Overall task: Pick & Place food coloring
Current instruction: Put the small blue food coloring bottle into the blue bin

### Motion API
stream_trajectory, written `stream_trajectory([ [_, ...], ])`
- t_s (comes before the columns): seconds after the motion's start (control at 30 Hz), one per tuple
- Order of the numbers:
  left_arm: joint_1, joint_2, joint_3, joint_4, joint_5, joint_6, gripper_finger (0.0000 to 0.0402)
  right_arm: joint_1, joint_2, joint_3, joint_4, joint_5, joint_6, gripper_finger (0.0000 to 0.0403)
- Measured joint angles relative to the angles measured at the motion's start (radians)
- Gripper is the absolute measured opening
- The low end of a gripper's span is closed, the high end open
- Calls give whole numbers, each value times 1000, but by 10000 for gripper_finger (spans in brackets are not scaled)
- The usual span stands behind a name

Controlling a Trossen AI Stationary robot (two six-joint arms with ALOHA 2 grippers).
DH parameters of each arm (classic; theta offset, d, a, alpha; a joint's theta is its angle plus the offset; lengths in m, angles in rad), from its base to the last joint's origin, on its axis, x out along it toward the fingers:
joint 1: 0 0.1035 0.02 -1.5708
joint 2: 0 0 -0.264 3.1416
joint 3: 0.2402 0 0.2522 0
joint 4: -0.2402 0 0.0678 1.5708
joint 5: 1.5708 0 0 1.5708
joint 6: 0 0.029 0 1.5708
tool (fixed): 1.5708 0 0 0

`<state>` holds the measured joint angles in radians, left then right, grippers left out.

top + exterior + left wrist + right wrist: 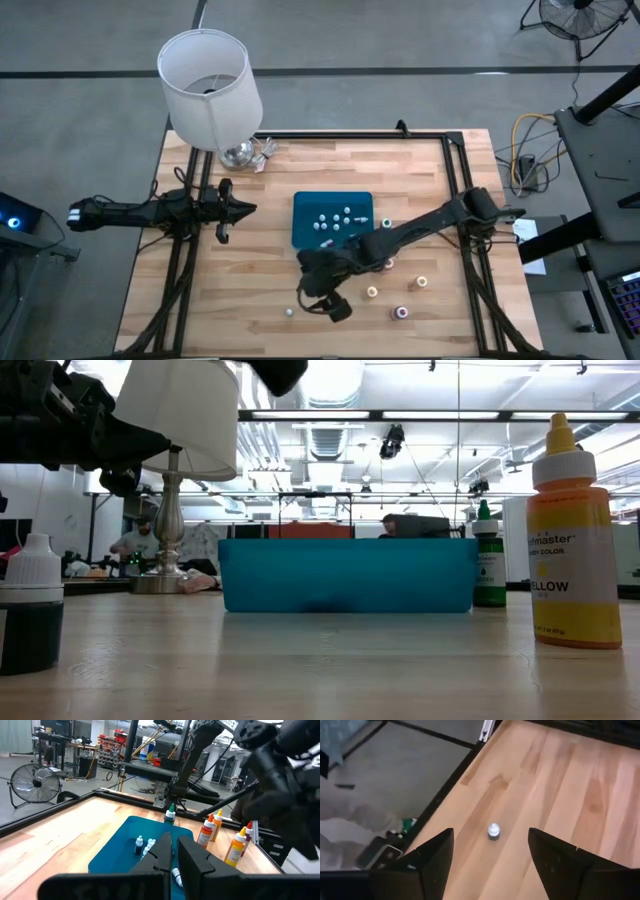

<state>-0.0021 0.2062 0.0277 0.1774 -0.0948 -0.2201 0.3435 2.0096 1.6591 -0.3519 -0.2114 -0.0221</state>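
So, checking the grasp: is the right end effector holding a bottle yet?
No, the right end effector is open, with the bottle standing untouched beyond it.

Both arms are dark, near-black, built of slender tubular links joined by bulkier rounded joint housings. The left arm (150, 212) carries a white band near its base end, and thin dark cabling runs alongside its links. The right arm (430, 225) has a thick, blocky housing at the elbow and a wider wrist section behind the tool.

The left gripper (172, 857) has two flat, matte black fingers with squared, angular edges and a stepped profile toward the tips. The right gripper (490, 862) has two broad black fingers with bevelled inner faces and sharp, straight edges. No markings are legible on either.
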Motion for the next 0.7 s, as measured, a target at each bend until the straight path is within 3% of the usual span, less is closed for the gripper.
stream_trajectory([
  [0.4, 0, 0, 0, 1, 0, 0, 2, 8, 150, 147, 21, -52, -81, 249],
  [0.7, 0, 0, 0, 1, 0, 0, 2, 10, 151, 302, -171, -52, -83, 246],
])
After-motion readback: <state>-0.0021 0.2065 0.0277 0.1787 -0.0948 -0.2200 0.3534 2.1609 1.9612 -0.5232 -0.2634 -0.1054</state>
